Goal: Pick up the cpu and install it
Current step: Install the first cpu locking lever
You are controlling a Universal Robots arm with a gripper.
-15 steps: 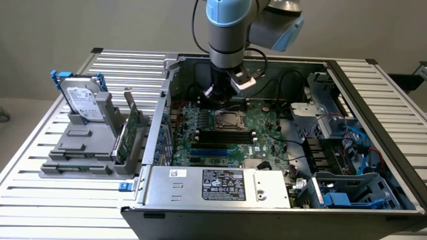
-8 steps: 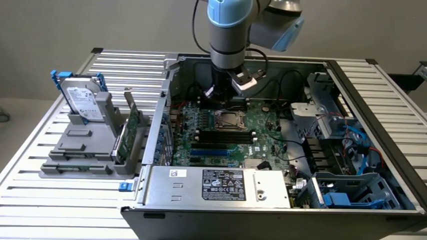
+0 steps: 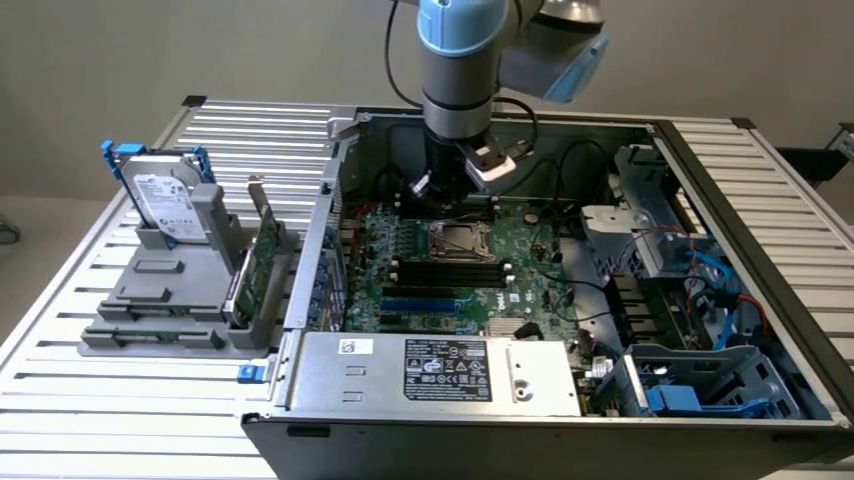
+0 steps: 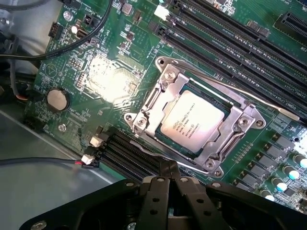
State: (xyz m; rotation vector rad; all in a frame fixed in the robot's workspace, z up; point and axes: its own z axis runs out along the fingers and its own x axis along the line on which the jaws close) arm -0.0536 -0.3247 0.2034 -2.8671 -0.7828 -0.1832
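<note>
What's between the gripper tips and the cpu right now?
In the wrist view, the near rim of the socket's metal frame crosses that stretch. The cpu sits inside the frame, and the shut gripper hangs just outside it.

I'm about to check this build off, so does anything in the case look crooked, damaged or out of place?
Nothing stands out. The cpu lies flat and square in the socket frame, its edges parallel to the frame's. The gripper, shut on nothing, hangs by the socket's edge.
</note>
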